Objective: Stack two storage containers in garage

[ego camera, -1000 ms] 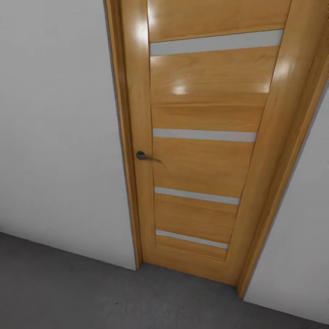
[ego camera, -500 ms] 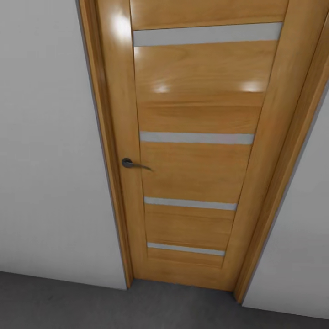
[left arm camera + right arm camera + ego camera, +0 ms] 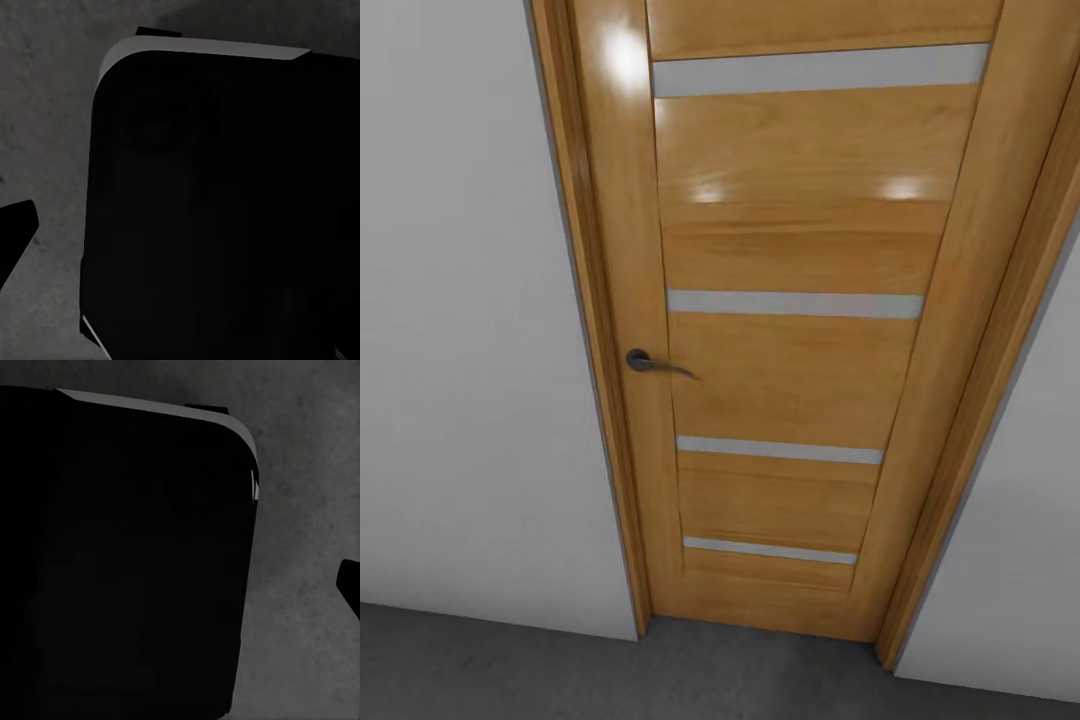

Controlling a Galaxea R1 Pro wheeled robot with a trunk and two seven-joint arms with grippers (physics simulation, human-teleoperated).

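Grey concrete: the floor (image 3: 480, 665) runs as a dark, speckled strip along the foot of the head view; the same rough surface lies under both wrist cameras (image 3: 45, 112).
Left wall: plain white wall (image 3: 460, 330), meeting the floor at a clean line.
Door: a closed wooden door (image 3: 790, 370) of orange-brown planks with four pale horizontal slats, set in a matching frame (image 3: 595, 330); it stands straight ahead of the head camera and takes up the middle of the view.
Handle: a dark lever handle (image 3: 652, 363) on the door's left edge, its lever pointing toward the door's middle.
Right wall: more white wall (image 3: 1010, 560) beyond the frame's right post.
Left wrist view: a large black rounded body with a pale edge (image 3: 217, 210), probably part of the robot itself, over the concrete; a dark tip at the edge may be a finger, too little to judge by.
Right wrist view: a like black body (image 3: 127, 562) above the same grey floor (image 3: 300, 510).
End effectors: I cannot tell whether either pair of fingers is spread or pressed together; neither holds anything that can be seen.
Storage containers: not among what these pictures show, so their direction from either arm and their long axis cannot be judged.
Deciding relation: the handle sits left of centre, which suggests the left arm is the nearer one, if the door must be opened.
Stage, as a judgement: the robot seems to be travelling between rooms on concrete, with carrying and stacking not yet done.
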